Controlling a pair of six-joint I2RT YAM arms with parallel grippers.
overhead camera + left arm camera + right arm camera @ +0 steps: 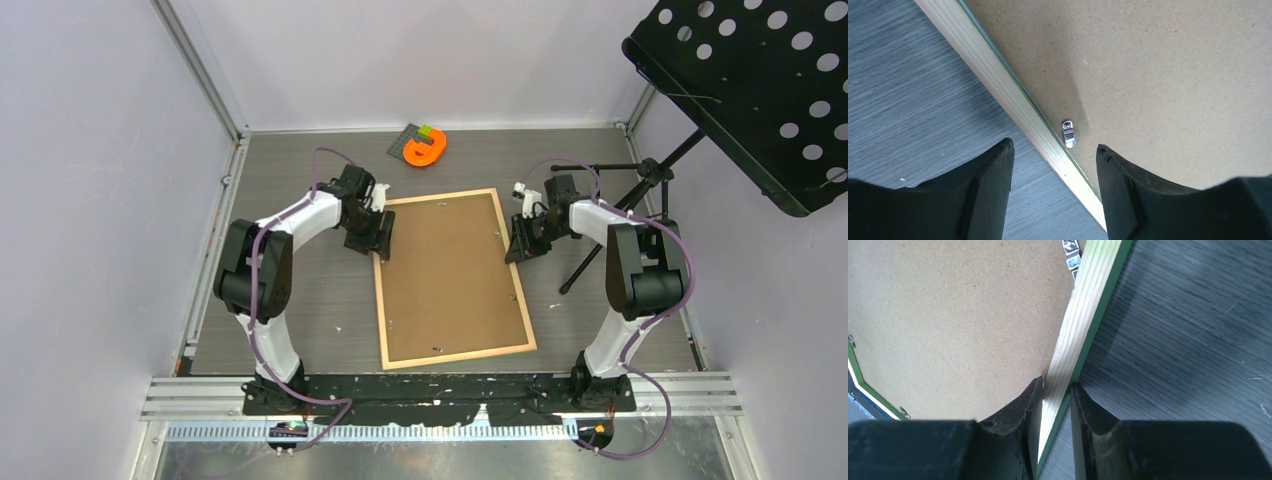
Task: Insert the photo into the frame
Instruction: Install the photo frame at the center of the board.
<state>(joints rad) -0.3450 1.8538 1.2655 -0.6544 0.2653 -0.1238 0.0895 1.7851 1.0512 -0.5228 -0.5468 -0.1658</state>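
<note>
The left fingers (pixel 993 185) stand spread apart; the right fingers (pixel 1023 407) pinch the frame (pixel 1088 305).

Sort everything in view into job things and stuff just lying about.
Job: frame, backing board in it, right gripper pinching its rail, left gripper open above the other rail. No photo visible.
Lying about: orange piece, grey-green block, black music stand.

Right gripper (pixel 1056 387) pinches the frame (pixel 1090 300) by its pale rail, brown backing board (pixel 958 315) one side, grey table (pixel 1193 340) the other.
</note>
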